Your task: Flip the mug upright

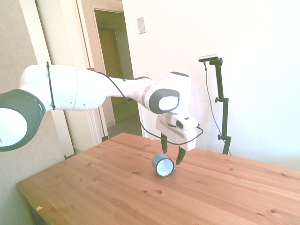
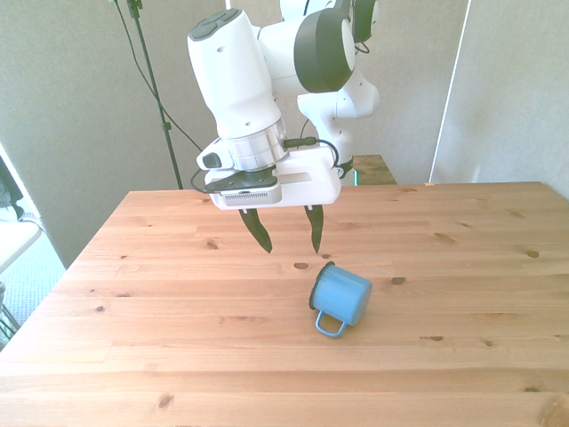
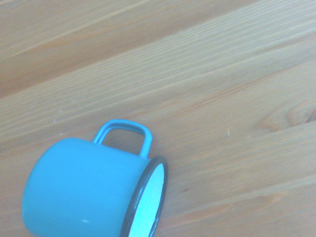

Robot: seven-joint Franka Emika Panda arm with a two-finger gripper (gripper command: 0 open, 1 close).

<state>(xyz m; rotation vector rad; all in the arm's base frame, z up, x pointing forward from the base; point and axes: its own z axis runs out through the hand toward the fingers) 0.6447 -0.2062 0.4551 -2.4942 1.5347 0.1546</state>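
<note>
Side: we look across the table [image 1: 117, 187] from off one side | Front: we face the arm | Wrist: close, looking down | All three share the mug [image 1: 163, 165].

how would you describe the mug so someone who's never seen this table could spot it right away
Look at the wooden table, near its middle, just below the white arm's open gripper, which hangs above the wood. There the mug lies on its side: small, light blue enamel, white inside with a thin dark rim, its loop handle resting on the tabletop.
</note>
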